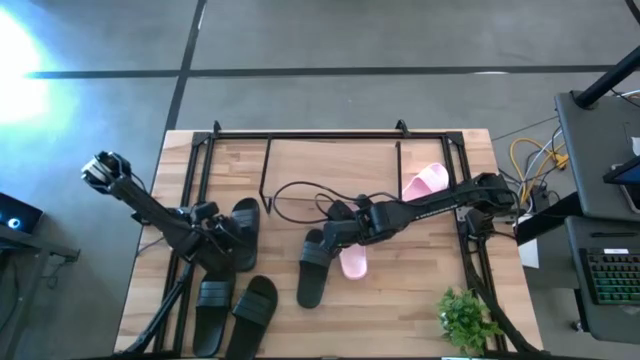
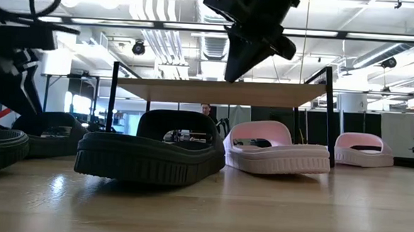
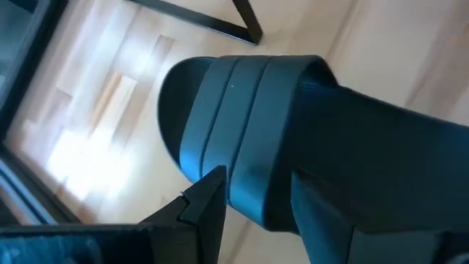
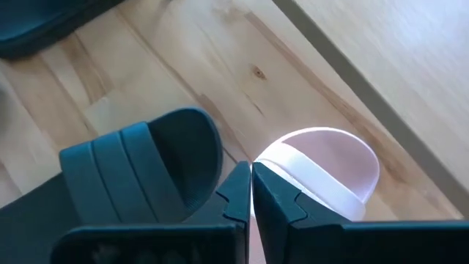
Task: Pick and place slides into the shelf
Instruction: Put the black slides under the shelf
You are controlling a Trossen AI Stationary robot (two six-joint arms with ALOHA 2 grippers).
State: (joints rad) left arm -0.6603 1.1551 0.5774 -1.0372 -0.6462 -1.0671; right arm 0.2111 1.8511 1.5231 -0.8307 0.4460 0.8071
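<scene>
Overhead shot first: the shelf [image 1: 330, 160] sits at the back of the table, with one pink slide [image 1: 425, 181] at its right end. The left gripper [image 1: 222, 238] is down on a black slide [image 1: 243, 232] off the shelf's front-left corner, two more black ones nearer the table's front edge. The right gripper [image 1: 335, 237] hovers clenched and empty between another black slide [image 1: 313, 267] and the second pink slide [image 1: 353, 262], out front of the shelf.

Table-level view: those two lie side by side before the shelf, right gripper overhead.

Left wrist: fingers [image 3: 201, 209] straddle the black strap [image 3: 242, 132], jaws part open at it, not yet a grasp. I'd squeeze firmly mid-strap, then lift straight up.

Right wrist: fingertips [image 4: 242, 192] pinched together, nothing held.
</scene>
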